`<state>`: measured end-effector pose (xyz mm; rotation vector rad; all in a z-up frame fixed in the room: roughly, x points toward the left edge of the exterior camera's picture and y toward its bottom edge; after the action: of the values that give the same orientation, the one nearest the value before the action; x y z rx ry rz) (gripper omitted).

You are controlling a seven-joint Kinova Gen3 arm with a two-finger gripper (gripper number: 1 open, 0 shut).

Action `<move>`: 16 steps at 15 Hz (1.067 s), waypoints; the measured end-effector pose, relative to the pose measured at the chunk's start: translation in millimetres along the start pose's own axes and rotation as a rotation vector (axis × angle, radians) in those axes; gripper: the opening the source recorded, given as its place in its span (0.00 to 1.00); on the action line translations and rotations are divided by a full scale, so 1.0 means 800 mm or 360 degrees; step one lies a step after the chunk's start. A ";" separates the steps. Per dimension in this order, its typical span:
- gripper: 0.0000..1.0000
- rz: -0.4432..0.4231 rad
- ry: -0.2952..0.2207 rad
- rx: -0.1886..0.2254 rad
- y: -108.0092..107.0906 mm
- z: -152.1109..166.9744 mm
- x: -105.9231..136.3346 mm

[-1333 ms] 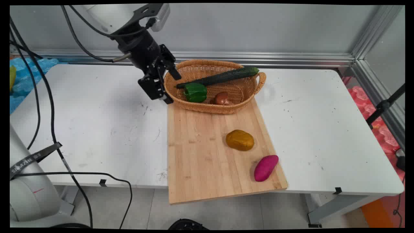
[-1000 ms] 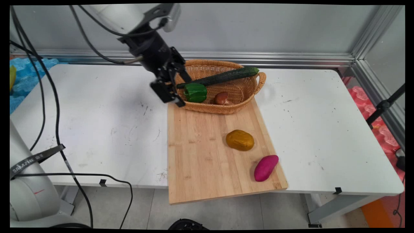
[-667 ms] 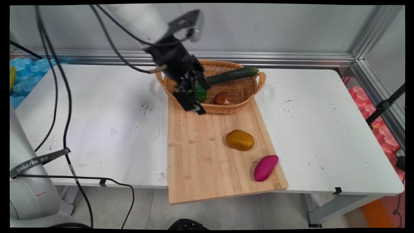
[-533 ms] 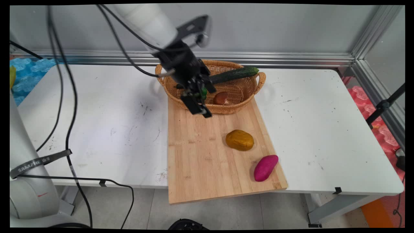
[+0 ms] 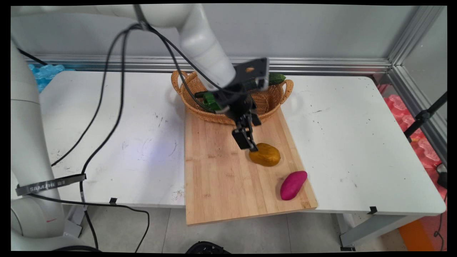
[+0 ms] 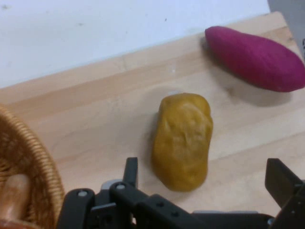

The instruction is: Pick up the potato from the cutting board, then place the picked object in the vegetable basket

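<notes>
My gripper (image 5: 251, 135) hangs open just above the wooden cutting board (image 5: 221, 178), close to the upper left end of a yellow-brown potato (image 5: 264, 154). In the hand view the potato (image 6: 183, 140) lies between and just beyond the two spread fingers (image 6: 130, 172), which hold nothing. A purple sweet potato (image 5: 293, 185) lies on the board further toward its near right corner and shows in the hand view's top right (image 6: 255, 57). The board's wood (image 6: 95, 124) fills most of that view.
A wicker basket (image 5: 276, 101) sits at the board's far end, behind my wrist, holding a green pepper (image 5: 210, 100) and a cucumber (image 5: 277, 77). The basket's rim (image 6: 33, 157) and a brown mushroom (image 6: 14, 198) show at the hand view's lower left. White table (image 5: 350, 142) lies on both sides.
The arm has swung from left of the basket, across its front rim, rightward and down to the potato. The gripper has stayed open. Nothing on the board or in the basket has moved.
</notes>
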<state>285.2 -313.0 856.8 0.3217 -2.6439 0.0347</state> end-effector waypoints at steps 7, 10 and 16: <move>1.00 0.0011 -0.0075 -0.0025 -0.015 0.084 0.013; 1.00 0.0018 -0.0095 -0.0033 -0.019 0.108 0.016; 0.00 0.0079 -0.0104 -0.0068 -0.024 0.122 0.020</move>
<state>231.5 -342.8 776.6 0.2466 -2.7129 -0.0160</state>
